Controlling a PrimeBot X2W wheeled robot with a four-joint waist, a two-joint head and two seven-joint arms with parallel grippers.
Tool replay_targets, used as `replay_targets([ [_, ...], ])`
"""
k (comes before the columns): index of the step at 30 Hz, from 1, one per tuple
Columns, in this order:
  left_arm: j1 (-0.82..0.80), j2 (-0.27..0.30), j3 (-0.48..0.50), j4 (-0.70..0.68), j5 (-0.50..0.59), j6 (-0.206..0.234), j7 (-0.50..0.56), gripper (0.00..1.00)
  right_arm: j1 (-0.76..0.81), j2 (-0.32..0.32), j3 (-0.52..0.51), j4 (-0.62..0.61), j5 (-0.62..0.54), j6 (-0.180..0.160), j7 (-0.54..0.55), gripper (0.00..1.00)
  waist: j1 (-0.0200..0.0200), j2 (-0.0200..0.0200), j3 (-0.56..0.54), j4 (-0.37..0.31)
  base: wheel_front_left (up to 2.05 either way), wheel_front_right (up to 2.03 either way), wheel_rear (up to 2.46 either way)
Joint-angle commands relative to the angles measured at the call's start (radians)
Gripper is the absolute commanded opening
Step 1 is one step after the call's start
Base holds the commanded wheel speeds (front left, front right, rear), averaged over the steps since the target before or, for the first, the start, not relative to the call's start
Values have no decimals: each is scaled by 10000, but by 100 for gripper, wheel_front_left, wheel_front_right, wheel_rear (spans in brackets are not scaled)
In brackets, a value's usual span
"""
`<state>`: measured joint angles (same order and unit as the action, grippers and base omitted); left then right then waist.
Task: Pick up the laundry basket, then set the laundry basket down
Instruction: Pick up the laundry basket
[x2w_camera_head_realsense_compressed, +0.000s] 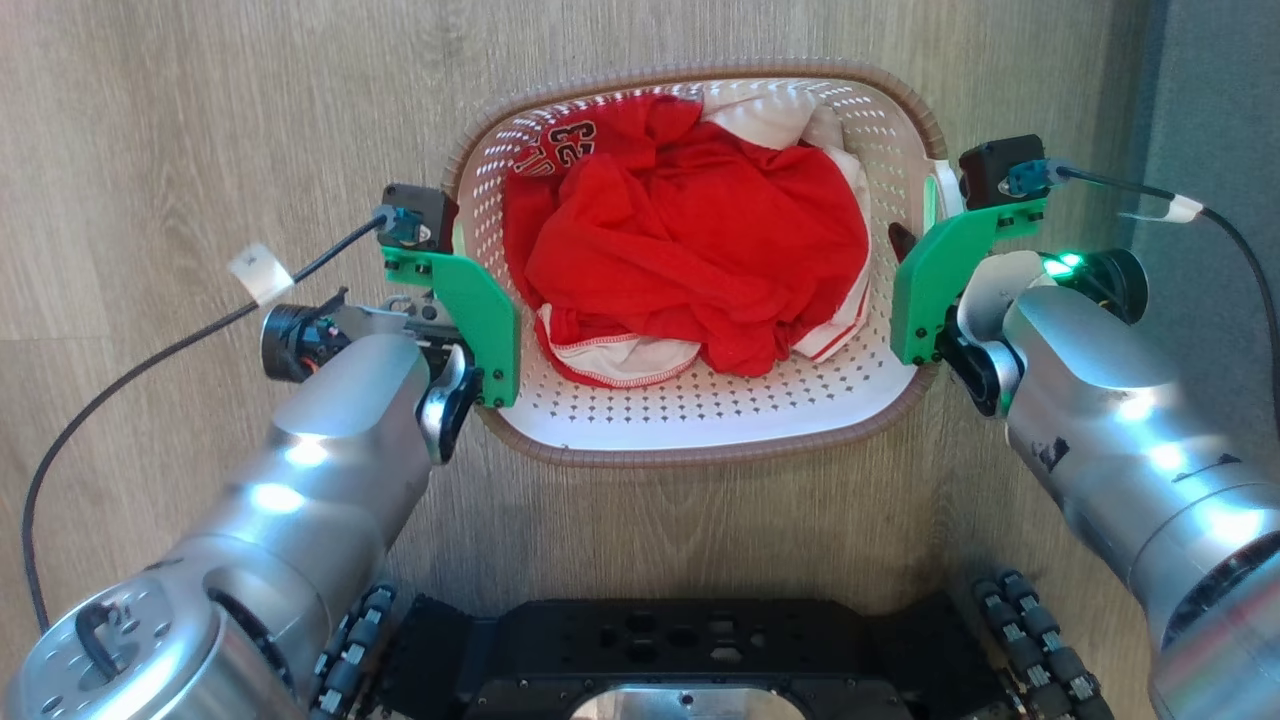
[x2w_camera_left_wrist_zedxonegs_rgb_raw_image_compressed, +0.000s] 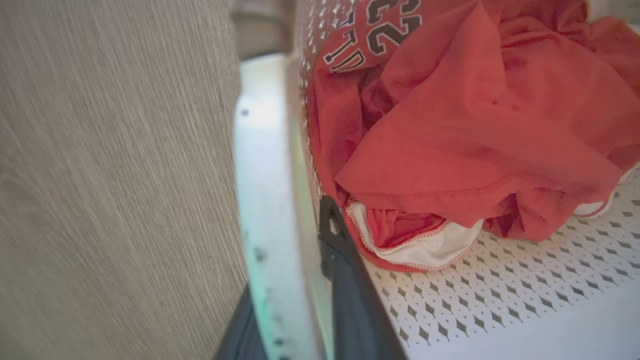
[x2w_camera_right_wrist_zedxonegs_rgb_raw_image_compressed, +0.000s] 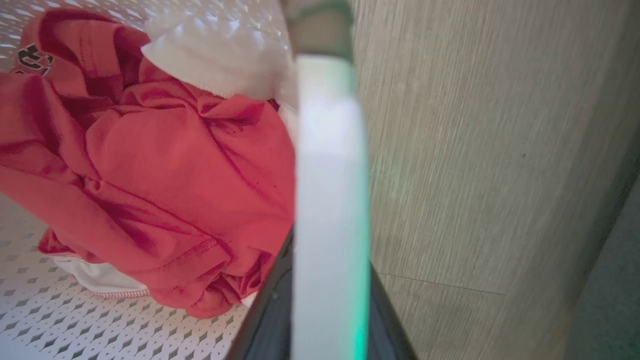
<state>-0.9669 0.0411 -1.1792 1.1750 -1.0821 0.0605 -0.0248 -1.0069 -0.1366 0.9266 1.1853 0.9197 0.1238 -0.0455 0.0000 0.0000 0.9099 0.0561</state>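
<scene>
The laundry basket (x2w_camera_head_realsense_compressed: 700, 455), white and perforated with a brown woven-look rim, stands over the wooden floor straight ahead, holding a red jersey (x2w_camera_head_realsense_compressed: 690, 230) and a white garment (x2w_camera_head_realsense_compressed: 770, 115). My left gripper (x2w_camera_head_realsense_compressed: 462, 240) is shut on the basket's left handle (x2w_camera_left_wrist_zedxonegs_rgb_raw_image_compressed: 265, 200), with one dark finger (x2w_camera_left_wrist_zedxonegs_rgb_raw_image_compressed: 345, 280) inside the wall beside the jersey (x2w_camera_left_wrist_zedxonegs_rgb_raw_image_compressed: 475, 125). My right gripper (x2w_camera_head_realsense_compressed: 925, 225) is shut on the right handle (x2w_camera_right_wrist_zedxonegs_rgb_raw_image_compressed: 327, 175), one finger (x2w_camera_right_wrist_zedxonegs_rgb_raw_image_compressed: 270, 310) inside and one outside. I cannot tell whether the basket touches the floor.
My black wheeled base (x2w_camera_head_realsense_compressed: 650, 650) sits just below the basket. A grey surface (x2w_camera_head_realsense_compressed: 1210, 100) borders the wooden floor (x2w_camera_head_realsense_compressed: 200, 120) at the right. Black cables (x2w_camera_head_realsense_compressed: 150, 360) trail from both wrists.
</scene>
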Motion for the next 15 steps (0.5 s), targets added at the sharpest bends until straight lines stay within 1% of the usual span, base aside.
replay_targets([
  [1, -16, 91, -35, -154, -50, -42, -31, 0, 461, 93, 225, 4, -1, 69, -108, 0, 0, 0, -2, 12, 0, 0, 0],
  [11, -40, 91, -412, -190, -345, -123, -141, 0, 474, -7, 506, 176, 294, 69, -22, 0, 0, 0, -111, 60, 0, 0, 0],
  [15, -8, 91, -597, -189, -341, -265, -67, 0, 532, -28, 655, 202, 477, 69, 358, 0, 0, 0, -309, 32, 0, 0, 0],
])
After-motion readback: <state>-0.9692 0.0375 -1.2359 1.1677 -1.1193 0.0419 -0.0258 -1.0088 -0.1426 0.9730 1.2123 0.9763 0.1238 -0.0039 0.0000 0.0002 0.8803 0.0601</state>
